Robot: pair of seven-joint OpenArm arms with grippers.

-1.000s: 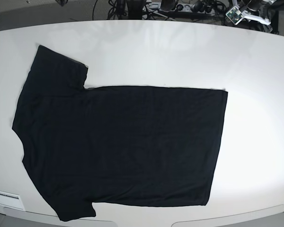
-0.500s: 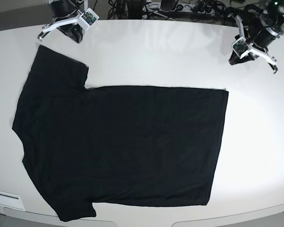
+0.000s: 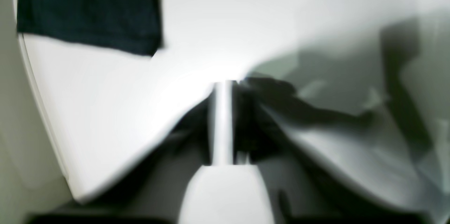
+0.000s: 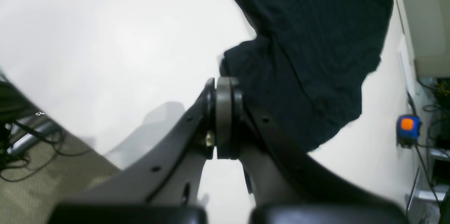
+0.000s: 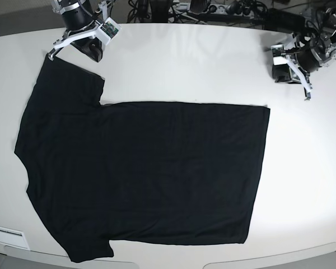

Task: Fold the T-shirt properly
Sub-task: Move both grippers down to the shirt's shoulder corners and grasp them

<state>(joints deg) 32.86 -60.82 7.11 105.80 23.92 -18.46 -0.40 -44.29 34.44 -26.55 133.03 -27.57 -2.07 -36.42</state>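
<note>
White table [image 5: 185,67], T-shirt [image 5: 145,174] flat, right tool [image 5: 50,55] at sleeve

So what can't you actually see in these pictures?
- Shirt print: base view shows only plain black; any print is hidden.
- Left fingers: left wrist view is motion-blurred, so open or shut is unclear.
- Shirt's near sleeve: its underside is hidden against the table.

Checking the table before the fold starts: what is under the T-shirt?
The T-shirt lies spread flat on the white table, which shows all around it. Whatever sits beneath the fabric is covered; no lump shows. Nothing rests on top.
</note>
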